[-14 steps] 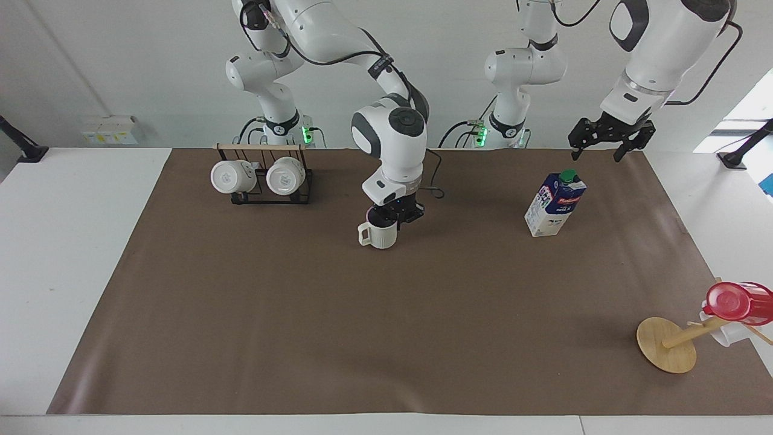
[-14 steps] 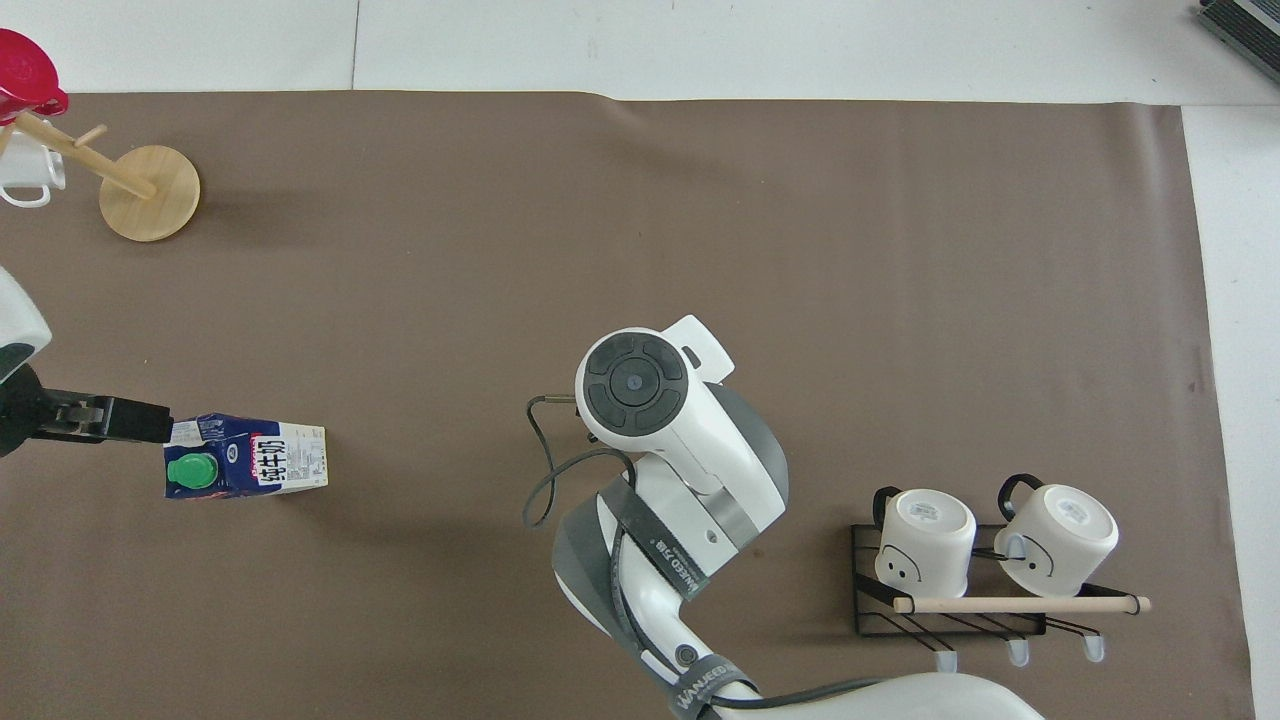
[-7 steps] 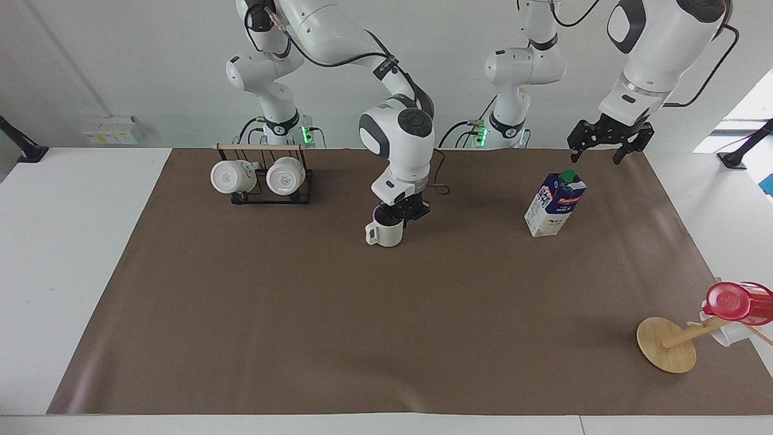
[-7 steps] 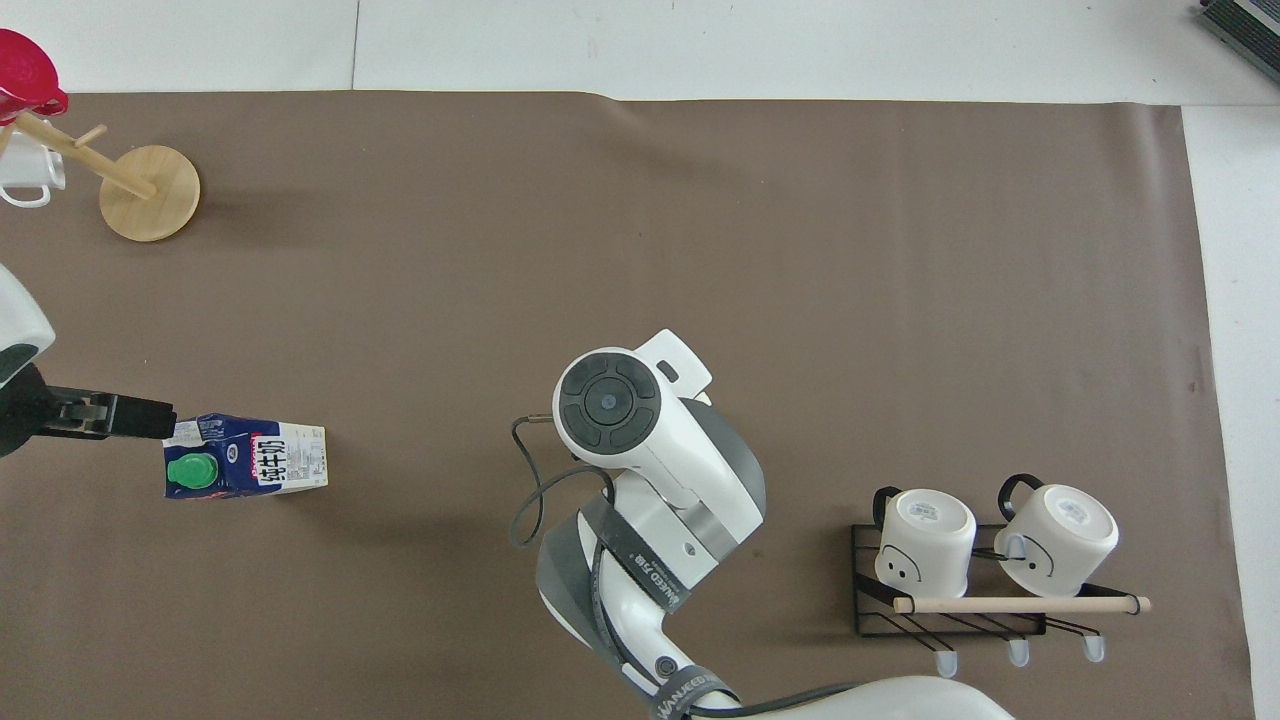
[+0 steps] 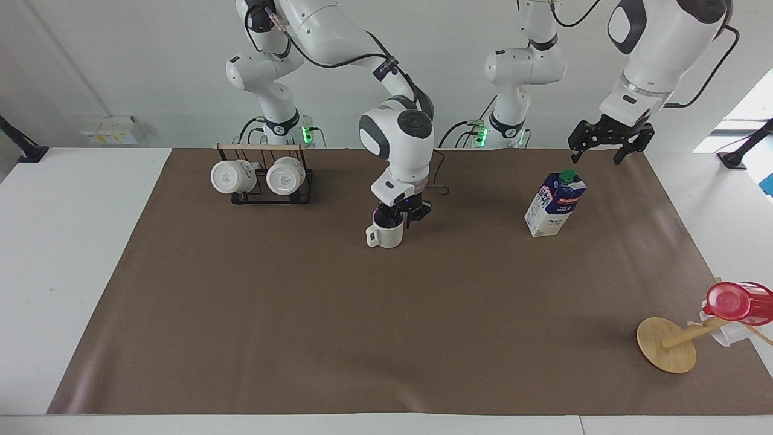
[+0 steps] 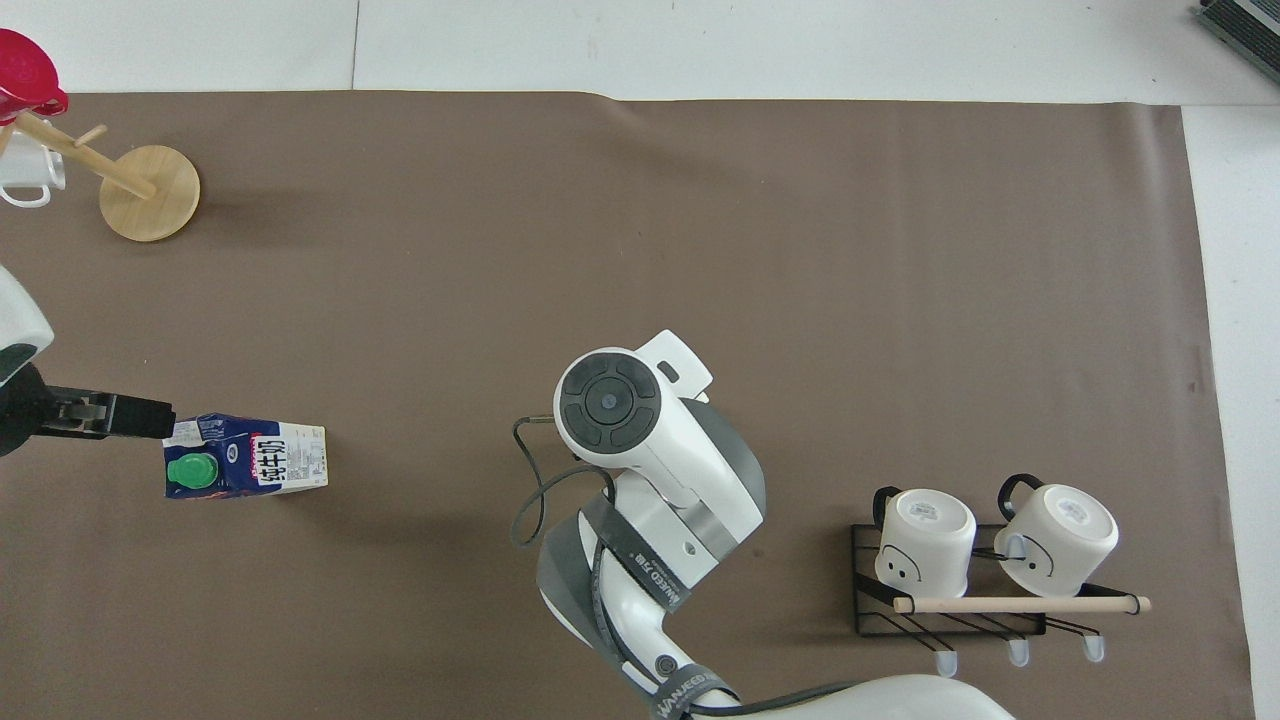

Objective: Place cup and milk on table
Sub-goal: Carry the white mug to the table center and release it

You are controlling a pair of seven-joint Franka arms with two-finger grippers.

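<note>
The cream-white cup [image 5: 385, 234] stands upright on the brown mat of the table [image 5: 386, 338], near the middle of the mat and a little toward the robots. My right gripper [image 5: 400, 216] points straight down at its rim on the side away from the handle. In the overhead view the right arm's wrist hides the cup. The milk [image 5: 554, 205] [image 6: 255, 457], a white and blue carton with a green cap, stands upright toward the left arm's end. My left gripper [image 5: 596, 156] hangs open in the air beside the carton's top, holding nothing.
A black wire rack [image 5: 266, 181] with two white mugs lying in it stands near the right arm's base. An upright wooden mug stand [image 5: 667, 344] with a red cup [image 5: 737, 301] sits at the mat's corner away from the robots, at the left arm's end.
My right arm shifted the cup slightly toward the left arm's end and settled it on the mat. The left gripper and milk have not moved.
</note>
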